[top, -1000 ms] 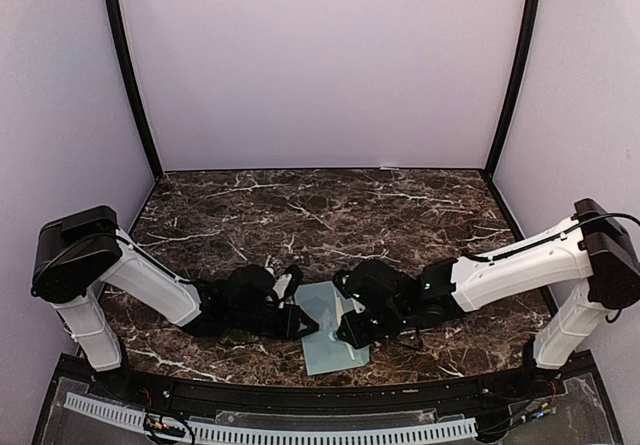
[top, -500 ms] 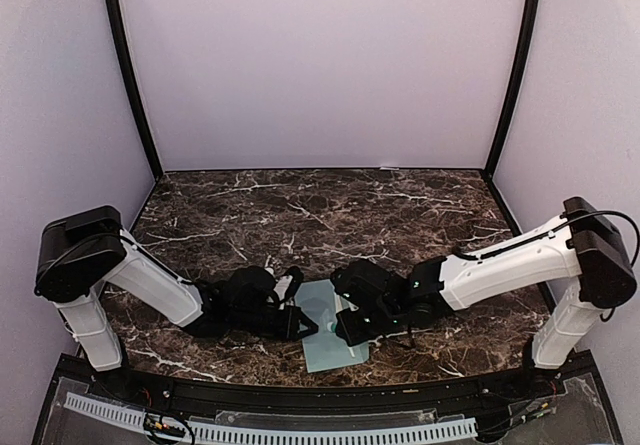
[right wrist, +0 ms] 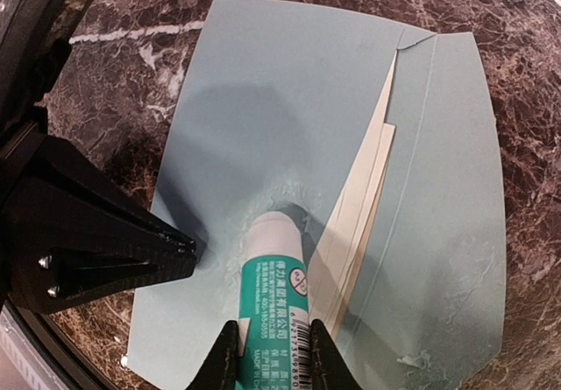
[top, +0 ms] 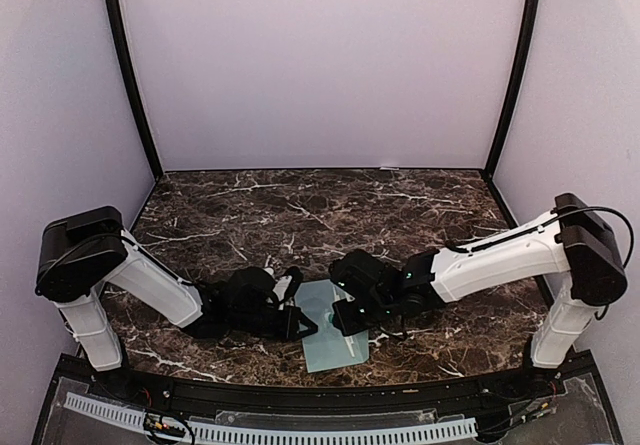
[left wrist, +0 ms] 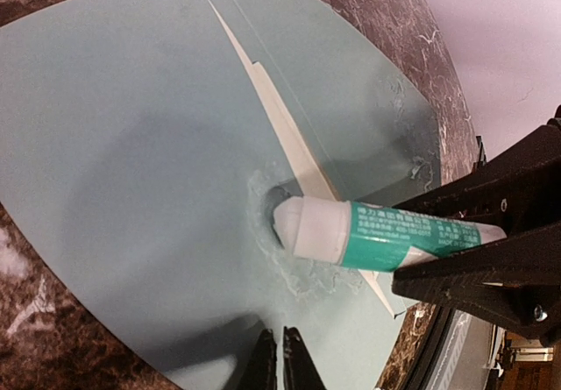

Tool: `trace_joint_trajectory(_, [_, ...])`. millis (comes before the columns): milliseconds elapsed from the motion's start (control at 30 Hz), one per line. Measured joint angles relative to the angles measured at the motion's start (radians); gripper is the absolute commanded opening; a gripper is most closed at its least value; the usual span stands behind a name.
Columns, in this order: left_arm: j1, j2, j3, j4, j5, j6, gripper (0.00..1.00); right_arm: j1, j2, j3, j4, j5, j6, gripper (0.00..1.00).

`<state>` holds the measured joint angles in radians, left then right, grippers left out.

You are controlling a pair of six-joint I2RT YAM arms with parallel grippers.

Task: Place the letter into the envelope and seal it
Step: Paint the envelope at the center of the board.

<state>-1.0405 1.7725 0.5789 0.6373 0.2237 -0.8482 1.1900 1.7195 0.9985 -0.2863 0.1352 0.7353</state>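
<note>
The pale teal envelope (top: pixel 325 337) lies flat on the marble, flap side up (right wrist: pixel 263 83) (left wrist: pixel 131 145). A narrow cream wedge (right wrist: pixel 364 202) (left wrist: pixel 280 123) peeks out along its fold; otherwise the letter is hidden. My right gripper (right wrist: pixel 273 333) (top: pixel 352 323) is shut on a white-and-green glue stick (right wrist: pixel 273 272) (left wrist: pixel 377 237), whose white tip presses on the envelope's middle amid wet glue smears. My left gripper (left wrist: pixel 280 336) (top: pixel 308 330) is shut with nothing between its tips, which rest on the envelope's left edge.
The dark marble table (top: pixel 300 215) extends well beyond the envelope toward the back. A black rail (top: pixel 300 395) runs along the near edge. Dried glue crumbs (right wrist: pixel 421 359) sit on the envelope's near right corner. The two grippers are close together over the envelope.
My right arm has slid the glue stick a little toward the back across the envelope. The left gripper's fingers have come fully together; that arm stays in place.
</note>
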Motion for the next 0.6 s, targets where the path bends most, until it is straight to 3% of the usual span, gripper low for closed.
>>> trace_joint_trajectory(600, [0.0,0.0,0.011,-0.019,0.0,0.012,0.04,-0.02,0.025,0.038,-0.032,-0.042,-0.047,0.07])
